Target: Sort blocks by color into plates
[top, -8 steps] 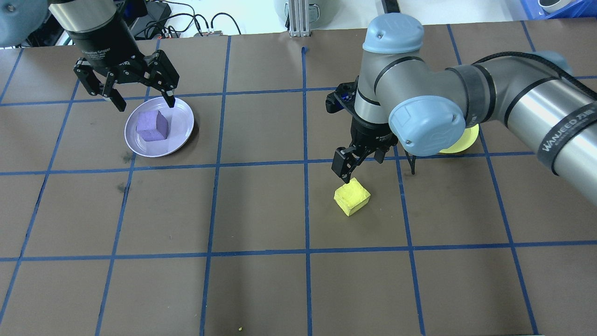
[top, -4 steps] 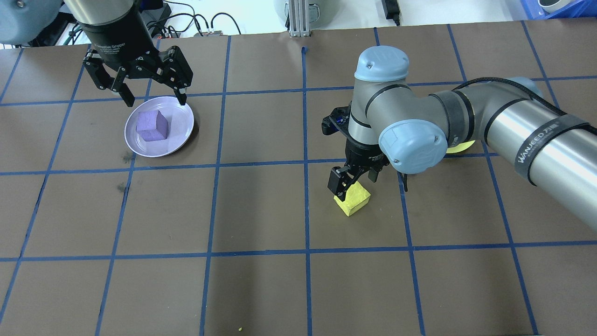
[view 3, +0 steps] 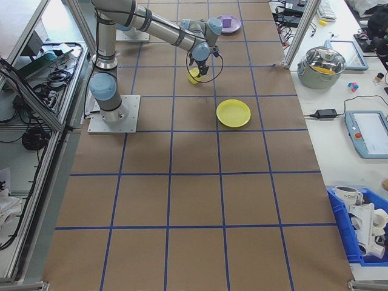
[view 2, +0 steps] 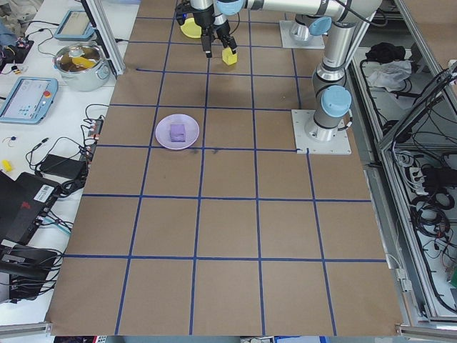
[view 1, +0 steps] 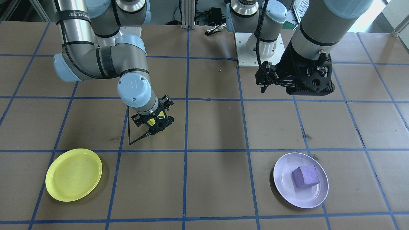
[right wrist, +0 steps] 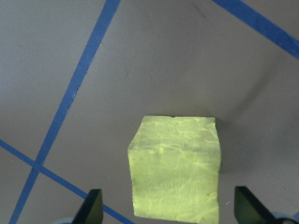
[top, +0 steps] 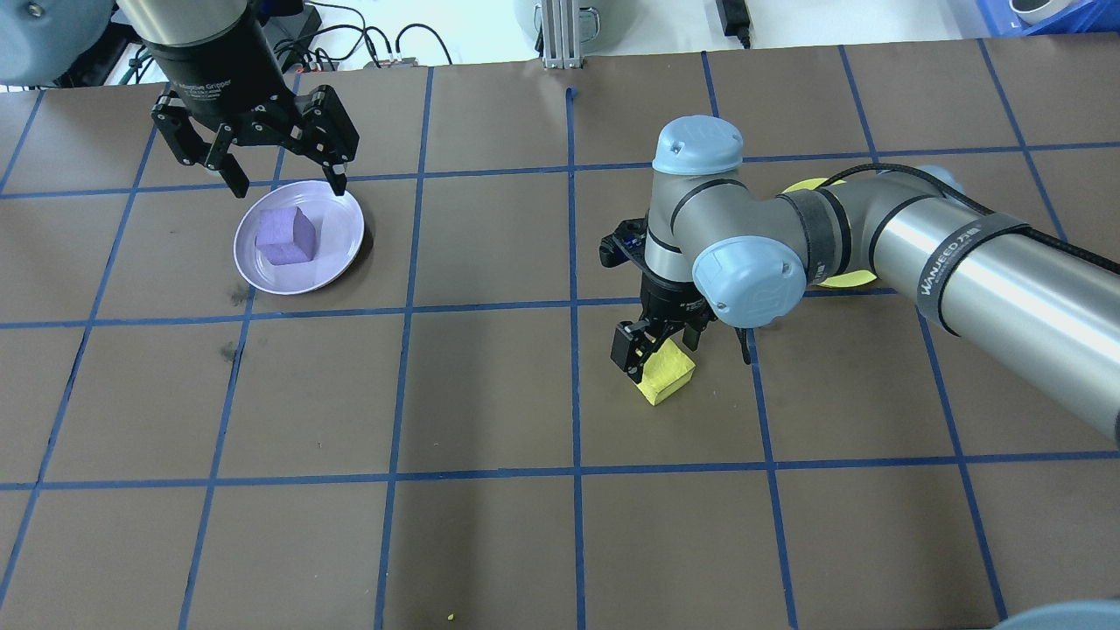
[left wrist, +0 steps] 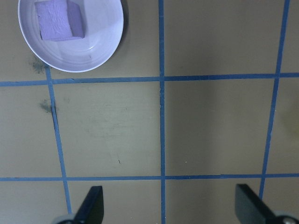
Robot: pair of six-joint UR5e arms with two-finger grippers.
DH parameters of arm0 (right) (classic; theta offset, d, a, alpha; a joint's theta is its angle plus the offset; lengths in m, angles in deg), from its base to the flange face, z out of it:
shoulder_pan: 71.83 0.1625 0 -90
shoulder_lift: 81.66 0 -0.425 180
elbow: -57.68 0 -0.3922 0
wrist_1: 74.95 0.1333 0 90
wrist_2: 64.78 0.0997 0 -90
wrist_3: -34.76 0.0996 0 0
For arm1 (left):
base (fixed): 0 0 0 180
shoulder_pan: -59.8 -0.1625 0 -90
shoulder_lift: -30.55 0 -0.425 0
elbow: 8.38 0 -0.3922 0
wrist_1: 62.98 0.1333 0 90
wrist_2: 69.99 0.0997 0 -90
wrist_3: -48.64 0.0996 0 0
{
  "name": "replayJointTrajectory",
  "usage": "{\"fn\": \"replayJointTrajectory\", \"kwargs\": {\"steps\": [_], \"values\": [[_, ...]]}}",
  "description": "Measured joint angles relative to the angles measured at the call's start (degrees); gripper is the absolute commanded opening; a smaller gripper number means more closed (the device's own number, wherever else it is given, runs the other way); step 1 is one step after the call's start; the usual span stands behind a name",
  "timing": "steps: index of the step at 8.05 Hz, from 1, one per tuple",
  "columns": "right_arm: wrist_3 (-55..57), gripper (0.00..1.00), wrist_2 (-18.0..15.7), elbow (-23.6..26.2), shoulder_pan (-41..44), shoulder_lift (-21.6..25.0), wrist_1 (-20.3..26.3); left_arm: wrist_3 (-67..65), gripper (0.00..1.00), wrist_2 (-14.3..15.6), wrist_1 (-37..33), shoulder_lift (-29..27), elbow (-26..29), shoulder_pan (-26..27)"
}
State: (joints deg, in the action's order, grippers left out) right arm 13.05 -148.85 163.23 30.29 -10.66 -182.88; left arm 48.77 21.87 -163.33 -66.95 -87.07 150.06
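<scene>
Table (top: 490, 394): yellow plate (top: 844, 278) fully visible from the front.

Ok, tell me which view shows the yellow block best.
Right wrist view: the yellow block is large in the frame, unobstructed, between the open right claw tips. Overhead shows it partly behind the claw; front mostly hides it; side views show it tiny.

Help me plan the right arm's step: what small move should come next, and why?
Probably lower a little further, then close. The right gripper is open with the yellow block on the table between its fingers, not yet held; the purple block already sits in the lavender plate.
</scene>
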Motion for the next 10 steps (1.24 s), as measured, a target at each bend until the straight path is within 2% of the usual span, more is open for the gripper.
{"fn": "replayJointTrajectory", "kwargs": {"steps": [3, 7, 8, 9, 10], "values": [[0.0, 1.00, 0.0, 0.6, 0.1, -1.2, -0.2, 0.3, 1.00, -0.1, 4.3, 0.3, 0.0, -0.4], [-0.1, 1.00, 0.0, 2.3, 0.3, -1.6, -0.3, 2.3, 1.00, -0.4, 5.1, 0.4, 0.2, -0.7], [-0.1, 0.69, 0.0, 2.5, 0.4, -1.6, -0.8, 2.8, 1.00, -0.5, 5.1, 0.7, 0.1, -0.8], [-0.1, 0.16, 0.0, 2.7, 0.4, -1.6, -1.4, 3.1, 1.00, -0.6, 5.1, 0.9, 0.2, -1.0], [-0.1, 0.00, 0.0, 2.7, 0.4, -1.6, -2.6, 3.2, 1.00, -0.6, 5.1, 1.2, 0.1, -1.3]]}}
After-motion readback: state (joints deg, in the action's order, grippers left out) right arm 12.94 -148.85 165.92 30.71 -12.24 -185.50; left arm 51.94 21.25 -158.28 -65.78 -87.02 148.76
